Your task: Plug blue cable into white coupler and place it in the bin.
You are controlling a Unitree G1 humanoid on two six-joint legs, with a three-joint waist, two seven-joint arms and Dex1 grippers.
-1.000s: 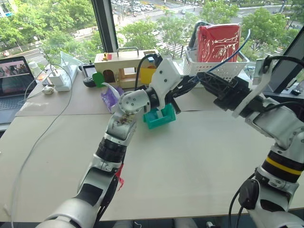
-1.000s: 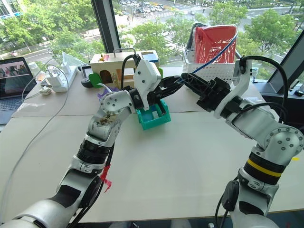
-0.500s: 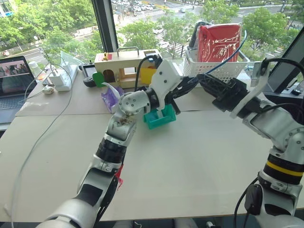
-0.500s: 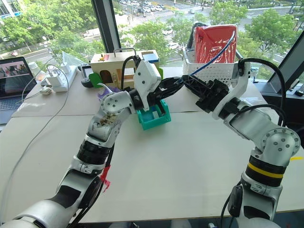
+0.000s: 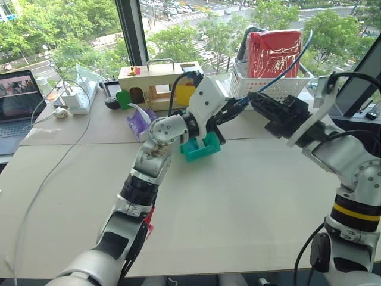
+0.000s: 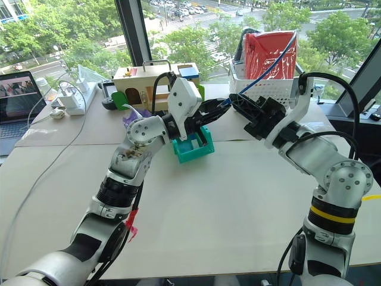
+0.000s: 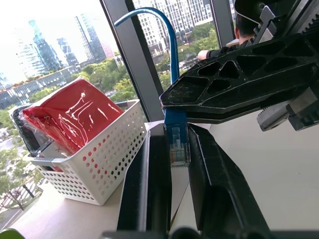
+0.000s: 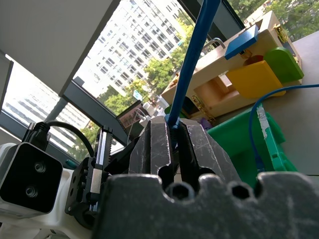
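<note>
1. Far left, up at the back of the bench (image 5: 250, 202): an open laptop (image 5: 18, 95) and a white power strip (image 5: 74, 98). A thin grey-white wire (image 5: 53, 161) trails from there toward me across the bench top.
2. Next along is a wooden toy house (image 5: 155, 80) against the window, with something purple (image 5: 138, 124) lying in front of it.
3. My left gripper (image 7: 174, 130) is up off the bench, pointing right. From the wrist cam its jaws look closed on the clear plug (image 7: 178, 147) at the end of the blue cable (image 7: 169, 45), touching it on both sides.
4. The bin (image 5: 199, 149) sits on the bench right under that left gripper, near the middle. I can't make out the white coupler anywhere.
5. The right gripper (image 8: 172, 124) comes in from the right, nose to nose with the left one. Its jaws are pinched together on the blue cable just behind the plug.
6. From there the cable arcs up and off to the right, over the white basket (image 5: 268, 86) holding a red bag (image 5: 274, 50).
</note>
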